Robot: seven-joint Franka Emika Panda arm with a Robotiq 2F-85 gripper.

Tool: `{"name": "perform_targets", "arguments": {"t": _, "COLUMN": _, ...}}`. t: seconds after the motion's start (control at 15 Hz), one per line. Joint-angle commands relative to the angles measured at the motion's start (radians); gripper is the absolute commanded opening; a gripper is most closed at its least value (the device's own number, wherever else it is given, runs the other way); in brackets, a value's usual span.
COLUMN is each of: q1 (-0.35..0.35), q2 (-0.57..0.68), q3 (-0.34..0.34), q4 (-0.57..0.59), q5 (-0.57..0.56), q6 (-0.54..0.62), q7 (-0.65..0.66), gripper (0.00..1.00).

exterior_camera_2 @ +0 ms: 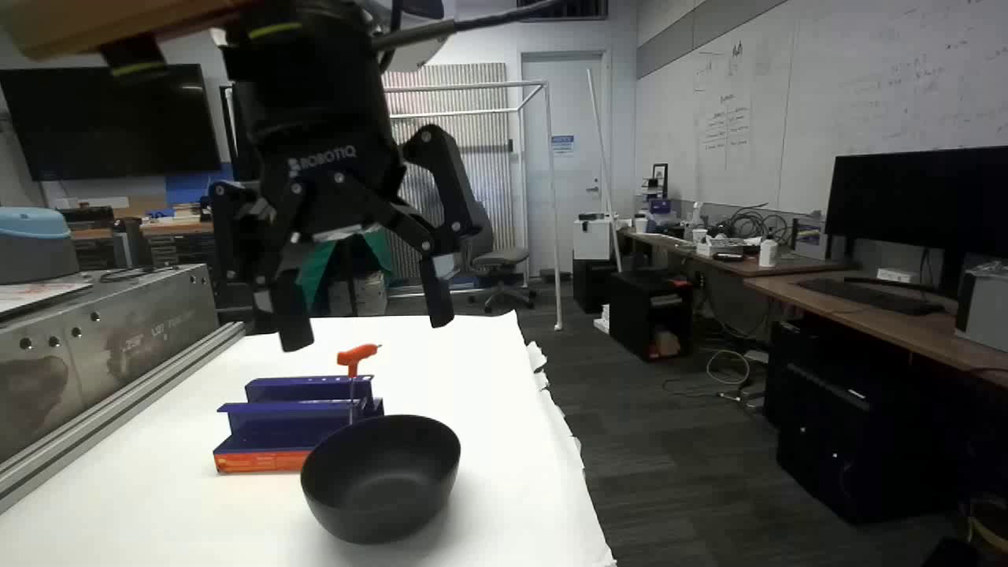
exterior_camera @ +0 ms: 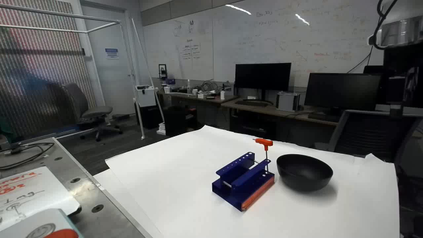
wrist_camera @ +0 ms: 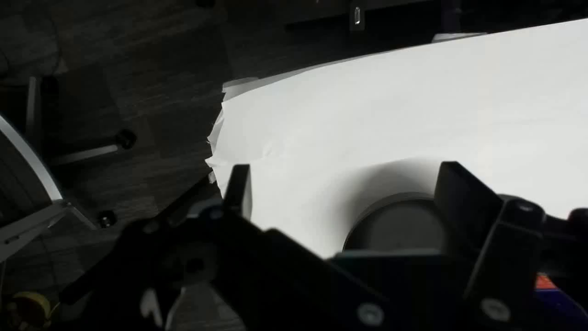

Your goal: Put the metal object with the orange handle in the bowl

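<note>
One orange-handled tool (exterior_camera: 265, 143), one black bowl (exterior_camera: 299, 178), one blue rack (exterior_camera: 245, 179), one pincer (exterior_camera_2: 368, 329)

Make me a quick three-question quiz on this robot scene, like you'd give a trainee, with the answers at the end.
1. True or false: the orange-handled tool stands upright in the blue rack.

2. Where is the black bowl?
(a) under the rack
(b) beside the rack
(c) on top of the rack

3. Fill in the blank: the robot's fingers are holding ____.

Key:
1. True, with its handle at the top.
2. (b), beside the rack.
3. Nothing; they stand apart.
</note>
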Motion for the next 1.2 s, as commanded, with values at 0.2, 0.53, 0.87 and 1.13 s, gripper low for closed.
{"name": "perform_targets", "arguments": {"t": 0.2, "q1": 0.016, "q2": -0.005, "q3": -0.012, "q4": 0.018, "q5": -0.006, "q6": -0.003, "q7": 0.007, "gripper": 1.00}}
{"name": "perform_targets", "arguments": {"t": 0.53, "q1": 0.091, "q2": 0.176, "q3": 0.029, "q4": 0.140, "q5": 0.157, "q6": 0.022, "q7": 0.088, "gripper": 1.00}}
{"name": "perform_targets", "arguments": {"t": 0.87, "q1": 0.127, "q2": 0.374, "q3": 0.096, "q4": 0.227, "q5": 0.186, "q6": 0.257, "q7": 0.247, "gripper": 1.00}}
{"name": "perform_targets", "arguments": {"t": 1.13, "q1": 0.134, "q2": 0.529, "q3": 0.118, "q4": 0.294, "q5": 0.147, "q6": 0.422, "q7": 0.341, "gripper": 1.00}}
